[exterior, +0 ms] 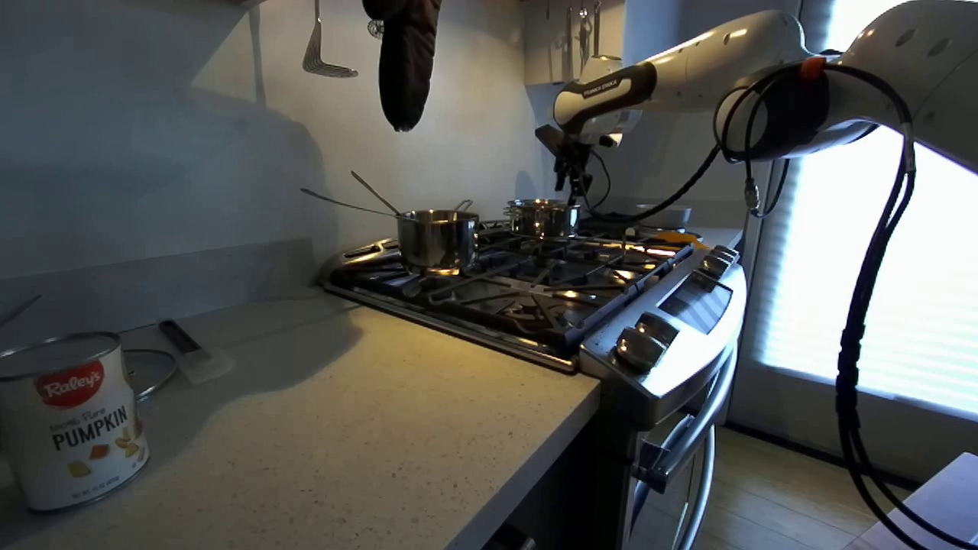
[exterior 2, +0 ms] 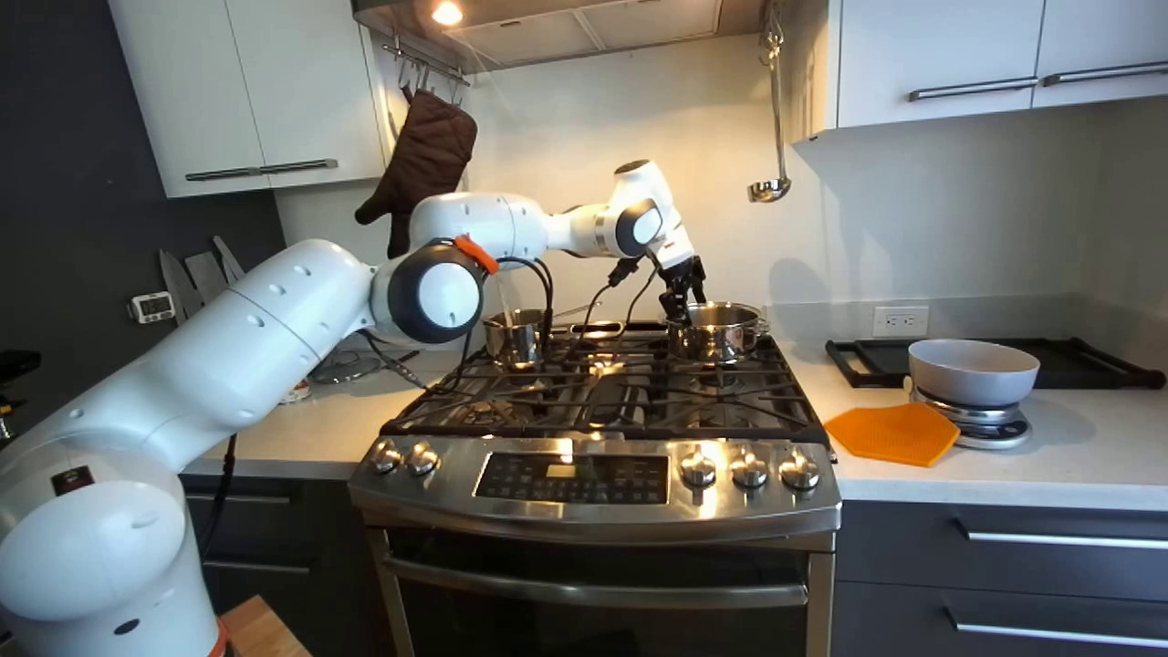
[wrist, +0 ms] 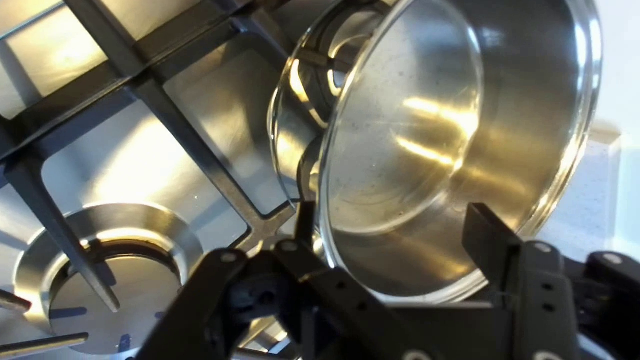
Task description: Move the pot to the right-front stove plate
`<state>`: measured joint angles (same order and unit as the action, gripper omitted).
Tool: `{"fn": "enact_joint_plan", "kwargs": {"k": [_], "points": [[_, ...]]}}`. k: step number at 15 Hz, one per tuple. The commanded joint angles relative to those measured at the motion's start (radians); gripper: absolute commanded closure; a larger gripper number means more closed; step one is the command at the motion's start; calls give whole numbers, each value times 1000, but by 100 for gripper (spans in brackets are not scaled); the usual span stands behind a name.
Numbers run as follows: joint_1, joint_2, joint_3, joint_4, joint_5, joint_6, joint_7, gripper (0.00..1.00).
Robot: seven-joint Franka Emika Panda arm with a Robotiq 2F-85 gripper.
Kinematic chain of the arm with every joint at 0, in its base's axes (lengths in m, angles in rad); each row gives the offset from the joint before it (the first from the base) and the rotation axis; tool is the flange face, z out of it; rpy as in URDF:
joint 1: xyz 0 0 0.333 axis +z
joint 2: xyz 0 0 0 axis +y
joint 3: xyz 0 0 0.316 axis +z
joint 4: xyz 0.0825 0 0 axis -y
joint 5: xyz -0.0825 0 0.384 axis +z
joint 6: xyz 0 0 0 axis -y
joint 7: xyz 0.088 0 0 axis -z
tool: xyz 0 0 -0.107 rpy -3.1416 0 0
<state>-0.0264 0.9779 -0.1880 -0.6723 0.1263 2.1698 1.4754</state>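
The pot, wide and shiny steel, stands upright on the back right of the stove in both exterior views (exterior: 544,219) (exterior 2: 716,343). It fills the upper right of the wrist view (wrist: 400,200), with its inside empty. My gripper (exterior 2: 686,294) is at the pot's near left rim; it also shows from the side (exterior: 573,179). In the wrist view the gripper (wrist: 393,215) has its fingers wide apart. One finger is outside the rim and the other is over the pot's inside; I cannot tell whether either touches. The right-front stove plate (exterior 2: 725,417) lies in front of the pot, with nothing on it.
A smaller steel pot (exterior 2: 514,343) with utensils in it stands at the stove's back left. Right of the stove are an orange mat (exterior 2: 890,434), a bowl (exterior 2: 973,370) on a scale and a black tray (exterior 2: 1068,360). A pumpkin can (exterior: 76,428) stands on the left counter.
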Motion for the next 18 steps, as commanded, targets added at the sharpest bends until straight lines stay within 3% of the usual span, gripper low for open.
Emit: {"fn": "enact_joint_plan", "kwargs": {"k": [1,5,9,13,18], "points": [[-8,-16,3,18,-6,-99,-38,0],[-44,-118,34,-32,7,-293,-290,0],[-107,-234,49,-84,24,-412,-572,0],[-160,-338,65,-174,34,-470,-835,0],[-177,-496,60,-408,7,-470,-1139,0]]}}
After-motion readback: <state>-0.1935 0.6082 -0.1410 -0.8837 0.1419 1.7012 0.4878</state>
